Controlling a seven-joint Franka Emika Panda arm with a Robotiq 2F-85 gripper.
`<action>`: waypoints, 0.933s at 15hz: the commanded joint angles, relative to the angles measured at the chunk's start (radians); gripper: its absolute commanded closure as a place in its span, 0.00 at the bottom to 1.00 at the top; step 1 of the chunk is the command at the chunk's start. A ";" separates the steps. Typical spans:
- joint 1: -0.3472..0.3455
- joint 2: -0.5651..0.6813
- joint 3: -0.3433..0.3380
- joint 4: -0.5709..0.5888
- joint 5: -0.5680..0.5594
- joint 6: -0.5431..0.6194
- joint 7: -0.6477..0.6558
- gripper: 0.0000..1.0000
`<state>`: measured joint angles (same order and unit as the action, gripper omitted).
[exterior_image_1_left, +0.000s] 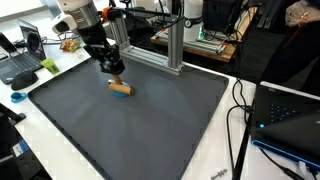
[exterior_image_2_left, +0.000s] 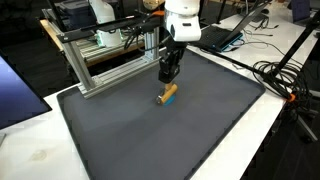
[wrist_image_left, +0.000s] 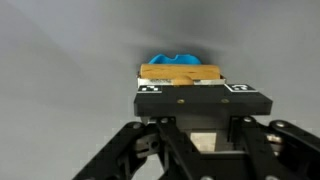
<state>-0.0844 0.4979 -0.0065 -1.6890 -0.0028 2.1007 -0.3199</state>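
By the desk (exterior_image_1_left: 218, 165) edge nearest the frame (exterior_image_1_left: 176, 45): wooden roller is held over the mat (exterior_image_1_left: 150, 130).
Claw (exterior_image_1_left: 116, 77): is clamping the roller from above, jaws closed on it.

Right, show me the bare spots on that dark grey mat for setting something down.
Bare: the dark grey mat everywhere but at the wooden roller and the blue thing beneath it, under the black gripper. Crowded: the silver aluminium frame along one mat edge, and black cables beside the mat.
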 joint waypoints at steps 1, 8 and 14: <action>-0.021 0.054 0.015 -0.002 0.010 -0.059 -0.034 0.78; -0.021 0.067 0.015 0.020 0.008 -0.098 -0.049 0.78; -0.020 0.080 0.014 0.041 0.004 -0.128 -0.051 0.78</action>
<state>-0.0869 0.5211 -0.0065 -1.6440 -0.0036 2.0322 -0.3488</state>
